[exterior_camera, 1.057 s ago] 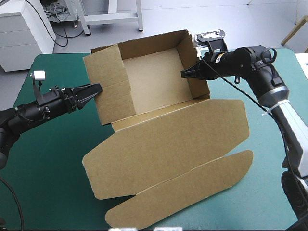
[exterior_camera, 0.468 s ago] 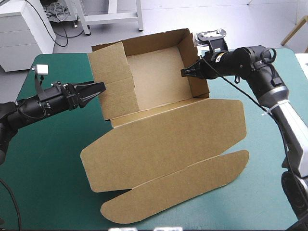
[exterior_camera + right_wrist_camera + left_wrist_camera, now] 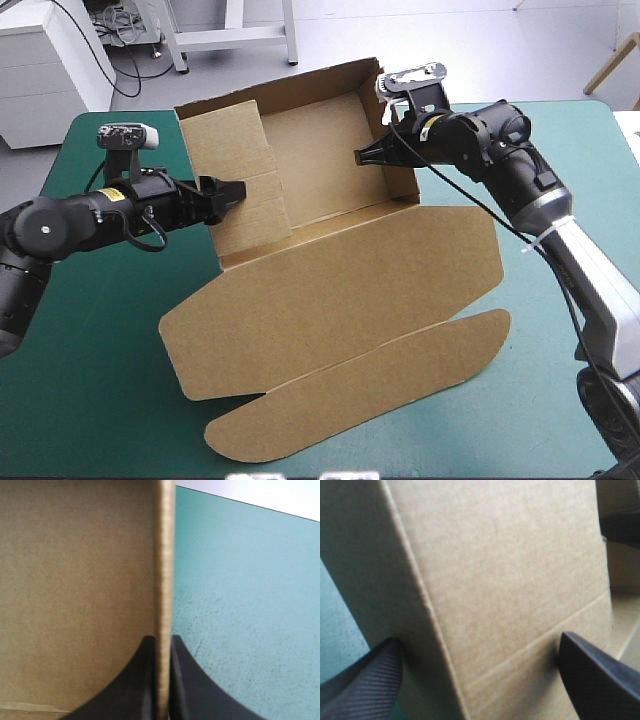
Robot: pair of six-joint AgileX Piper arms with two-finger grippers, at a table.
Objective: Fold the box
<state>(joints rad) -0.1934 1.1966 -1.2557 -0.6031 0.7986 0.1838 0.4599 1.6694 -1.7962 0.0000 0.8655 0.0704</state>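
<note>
The brown box [image 3: 315,150] stands as an open tray with its walls raised at the far middle of the table. Its lid [image 3: 340,290] lies flat toward the front, ending in a rounded flap [image 3: 370,385]. My left gripper [image 3: 228,191] is open at the tray's left wall. In the left wrist view its gripper [image 3: 479,639] stands astride a folded panel of the box [image 3: 510,570]. My right gripper [image 3: 366,157] is shut on the tray's right wall. In the right wrist view the board's edge [image 3: 164,555] runs up from between that gripper's [image 3: 162,640] fingers.
The teal-green cover [image 3: 90,330] shows on both sides of the lid. The table's far edge runs just behind the tray's back wall [image 3: 290,85]. The rounded flap reaches close to the front edge.
My left arm has moved right to the tray's left wall, turned its wrist and kept its fingers open. The box has shifted slightly left, the right gripper moving with its wall.
</note>
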